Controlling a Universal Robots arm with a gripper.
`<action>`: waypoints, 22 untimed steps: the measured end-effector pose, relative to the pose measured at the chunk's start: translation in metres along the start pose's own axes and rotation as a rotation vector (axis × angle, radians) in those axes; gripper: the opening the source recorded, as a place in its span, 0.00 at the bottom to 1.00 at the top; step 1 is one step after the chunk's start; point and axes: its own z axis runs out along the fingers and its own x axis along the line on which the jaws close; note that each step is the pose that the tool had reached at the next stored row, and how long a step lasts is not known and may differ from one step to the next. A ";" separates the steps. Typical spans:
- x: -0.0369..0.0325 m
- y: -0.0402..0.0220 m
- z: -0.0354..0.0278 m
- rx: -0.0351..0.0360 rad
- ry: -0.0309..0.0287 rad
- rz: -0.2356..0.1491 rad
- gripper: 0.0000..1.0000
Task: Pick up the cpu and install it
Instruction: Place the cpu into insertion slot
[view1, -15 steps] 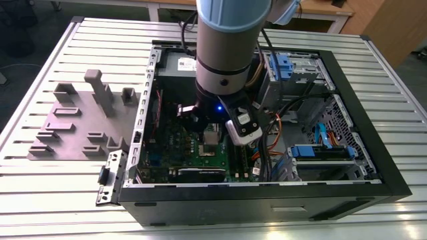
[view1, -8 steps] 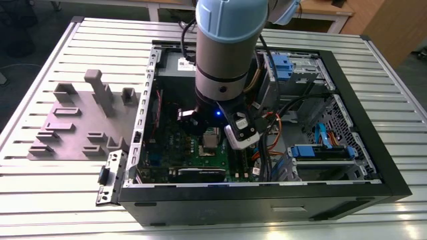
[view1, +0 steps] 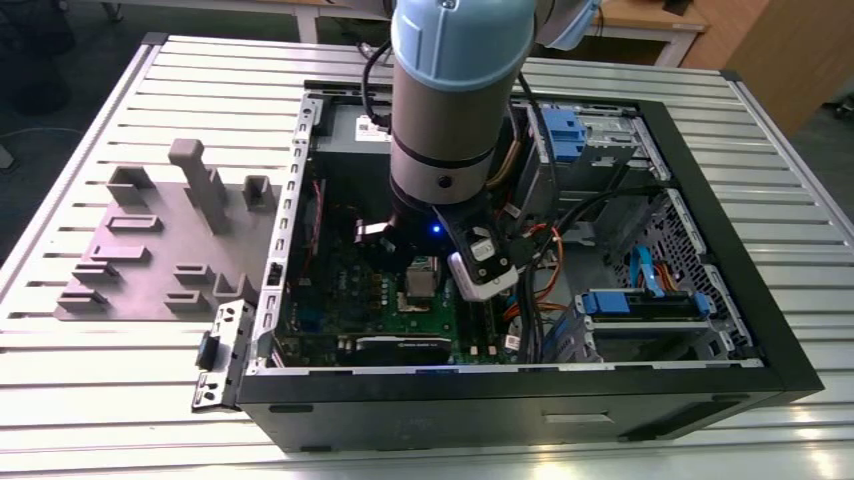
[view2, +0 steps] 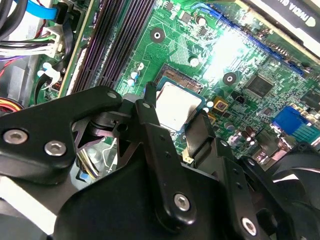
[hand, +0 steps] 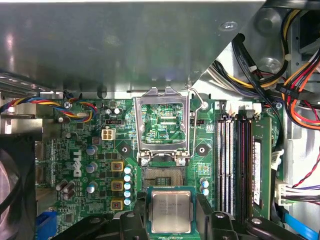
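Pincer (hand: 171, 214) first: its two black fingers (hand: 134, 222) are clamped on the cpu (hand: 171, 211) from opposite edges. The chip sits flat between them with its silver top facing up. In the second wrist view the same grip shows from the side, the pincer (view2: 175, 111) holding the cpu (view2: 177, 105) over the green motherboard (view2: 200, 45).

Just past the chip lies the open socket (hand: 160, 175), its dark contact field bare. The cpu is not seated in it, only held at its near edge. Beyond the socket the silver socket frame (hand: 162, 122) stands flipped up, with the thin wire lever (hand: 200, 106) swung out beside it. On one side of the socket run the long memory slots (hand: 235, 160), and on the other stand a few yellow square components (hand: 116, 186). Bundles of orange and yellow cables (hand: 300, 100) hang past the memory slots, and a grey metal wall (hand: 125, 45) of the case rises behind the board.

From where I stand, in the exterior view, the arm (view1: 454, 110) reaches straight down into the open computer case (view1: 534, 400), which lies on its side on a slatted metal table (view1: 80, 400). Blue drive brackets (view1: 641, 305) sit inside the case toward the exterior view's right. On the exterior view's left, well apart from the arm, a grey fixture plate (view1: 147, 270) with raised blocks lies on the table beside the case.
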 end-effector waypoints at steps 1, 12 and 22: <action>0.0000 0.0000 0.0002 0.0000 0.0000 0.000 0.47; 0.0000 0.0001 0.0012 -0.0004 -0.0002 0.000 0.47; 0.0025 -0.0003 0.0183 0.0019 0.0008 -0.003 0.47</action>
